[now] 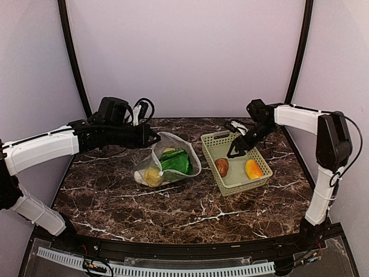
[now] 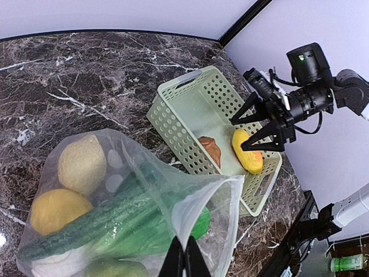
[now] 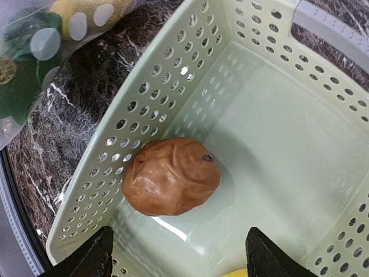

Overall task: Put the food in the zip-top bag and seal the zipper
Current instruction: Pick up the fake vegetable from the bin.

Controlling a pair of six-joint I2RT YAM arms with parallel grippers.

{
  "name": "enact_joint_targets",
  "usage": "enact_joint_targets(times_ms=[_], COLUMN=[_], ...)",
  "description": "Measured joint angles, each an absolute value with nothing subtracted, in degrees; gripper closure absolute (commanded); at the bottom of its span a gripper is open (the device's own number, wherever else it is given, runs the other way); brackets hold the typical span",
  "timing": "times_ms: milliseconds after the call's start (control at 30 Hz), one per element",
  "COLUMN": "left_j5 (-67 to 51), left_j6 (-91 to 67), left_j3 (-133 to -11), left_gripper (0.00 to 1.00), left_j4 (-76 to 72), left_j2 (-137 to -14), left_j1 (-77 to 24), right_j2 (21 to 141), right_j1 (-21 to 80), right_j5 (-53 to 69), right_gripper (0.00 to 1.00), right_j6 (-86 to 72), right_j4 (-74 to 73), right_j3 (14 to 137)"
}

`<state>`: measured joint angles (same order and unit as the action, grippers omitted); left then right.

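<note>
The clear dotted zip-top bag [image 1: 187, 151] lies left of centre with its mouth held open. My left gripper [image 2: 185, 254] is shut on the mouth edge, beside the whitish zipper [image 2: 235, 219]. Inside the bag are a green cabbage [image 1: 176, 163], a yellow piece [image 2: 57, 209] and a pale piece [image 2: 82, 164]. My right gripper [image 3: 180, 257] is open and hangs inside the basket, just above a brown piece of food [image 3: 171, 176]. It holds nothing. An orange-yellow piece [image 1: 253, 169] lies next to the brown one.
The light green slotted basket [image 1: 210, 138] stands right of the bag on the dark marble table [image 1: 173, 208]. Its perforated walls [image 3: 167, 63] rise close on both sides of my right fingers. The bag [image 3: 34, 52] lies just outside the basket's left wall.
</note>
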<state>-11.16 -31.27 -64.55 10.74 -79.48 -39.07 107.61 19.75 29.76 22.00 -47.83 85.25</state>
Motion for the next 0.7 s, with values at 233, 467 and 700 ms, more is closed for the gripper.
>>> enact_joint_targets(times_ms=[233,467,700], left_j5=[-11.53,-12.10,-12.71], left_j6=[-31.97,-32.86,-33.43], left_j3=[-64.55,-64.55,-64.55], left_gripper=[0.99,0.99,0.99], left_j4=[10.74,10.72,10.74], left_j2=[-79.48,-79.48,-79.48], left_j1=[-39.07,-39.07,-39.07], right_j2=[116.75,120.05,122.85], right_j1=[19.73,19.75,20.03], right_j5=[31.81,35.70,37.56], right_gripper=[0.26,0.25,0.29], right_j6=[14.74,11.07,9.87], right_j4=[-50.04,-51.35,-52.34], right_j3=[91.24,93.97,95.79])
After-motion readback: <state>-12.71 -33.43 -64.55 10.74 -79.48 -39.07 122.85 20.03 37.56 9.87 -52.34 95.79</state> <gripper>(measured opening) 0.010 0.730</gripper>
